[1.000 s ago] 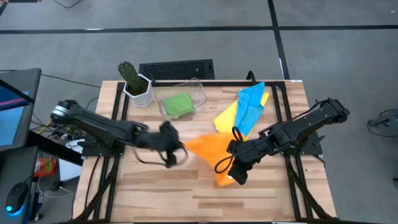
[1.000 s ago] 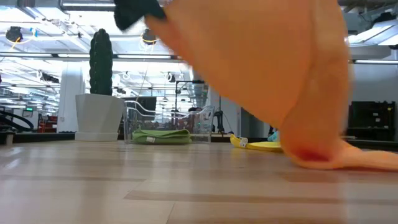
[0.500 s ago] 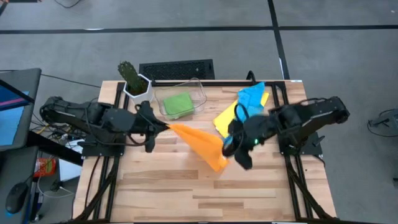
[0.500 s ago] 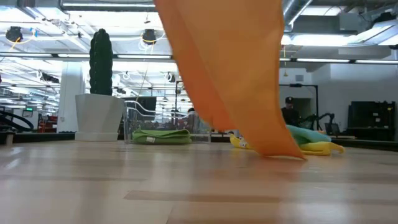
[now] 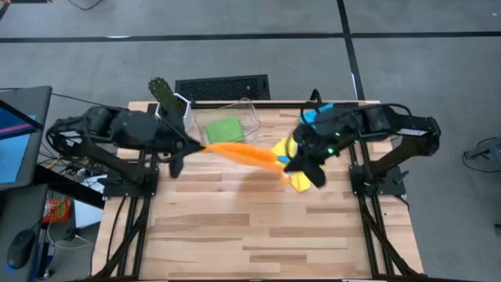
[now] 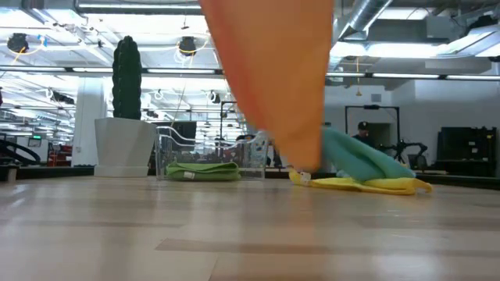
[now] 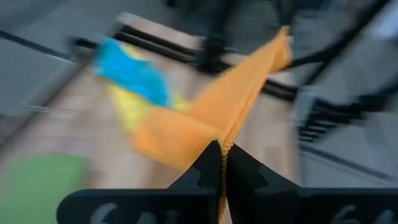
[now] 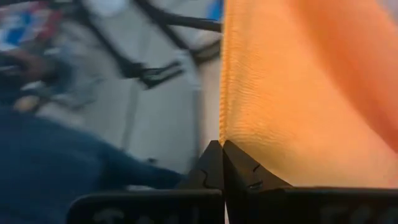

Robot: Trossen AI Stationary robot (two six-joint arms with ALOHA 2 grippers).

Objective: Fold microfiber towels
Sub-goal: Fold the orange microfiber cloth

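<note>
The orange towel [image 5: 243,153] hangs in the air between my two grippers, and its lower end [image 6: 301,160] shows just above the table top. My left gripper [image 5: 196,146] is shut on its left end, my right gripper [image 5: 288,162] on its right end. A yellow towel [image 6: 367,185] lies flat at the far right with a light blue towel [image 6: 355,156] on top of it; my right arm partly hides both in the high view. A folded green towel [image 5: 224,129] lies inside the clear bin [image 5: 250,117]. My left gripper pinches a corner of the orange towel at its hemmed edge [image 7: 229,134] between its two fingers, slanting down from the table's left. The cloth spreads away from the fingers, clear of the table. My right gripper pinches the towel at its hemmed edge [image 8: 222,127] between its two fingers, slanting down from the table's right. The cloth runs away from the fingers in a broad sheet and hangs off the table.
A cactus in a white pot [image 5: 168,100] stands at the far left corner, beside the clear bin. The near half of the wooden table [image 5: 258,235] is bare. A person [image 6: 362,136] shows in the room behind.
Both grippers have risen and moved toward the table's far edge, staying shut on the orange towel. The towel's lower end, which lay on the table near the front, has lifted clear. The towel now hangs between the grippers.
</note>
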